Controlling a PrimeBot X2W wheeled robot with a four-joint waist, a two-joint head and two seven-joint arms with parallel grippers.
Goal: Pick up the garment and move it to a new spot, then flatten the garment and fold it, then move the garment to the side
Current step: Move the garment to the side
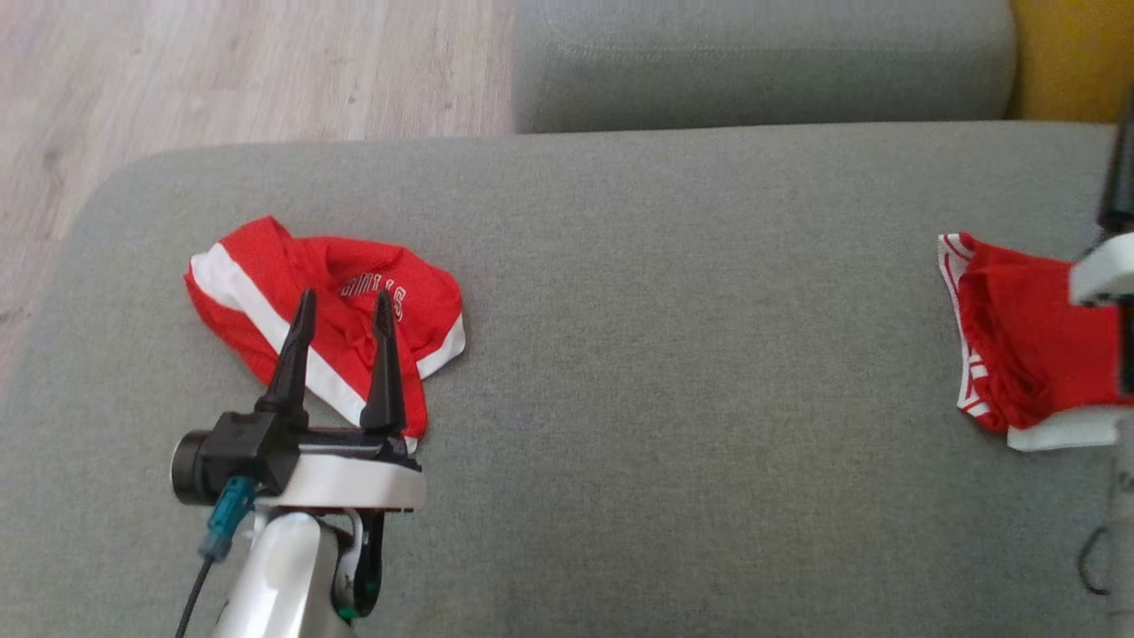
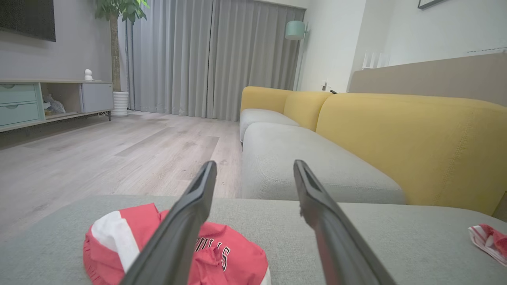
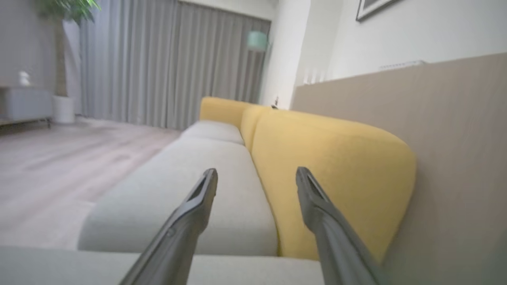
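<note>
A crumpled red garment [image 1: 425, 301] with white stripes and white lettering lies on the left part of the grey sofa seat [image 1: 673, 354]. My left gripper [image 1: 345, 294] hovers over its near side, open, with nothing between the fingers. In the left wrist view the garment [image 2: 237, 245] lies low between and below the spread fingers of that gripper [image 2: 254, 163]. My right gripper [image 3: 256, 170] is open and empty, pointing along the sofa. Its pale wrist [image 1: 1103, 270] shows at the right edge of the head view.
A second red and white garment [image 1: 1019, 346] lies at the seat's right end, partly under my right wrist; it shows too in the left wrist view [image 2: 489, 237]. Another grey cushion [image 1: 762, 62] adjoins behind. Yellow backrests [image 3: 328, 170] run along the right. Wooden floor [image 1: 221, 71] lies to the left.
</note>
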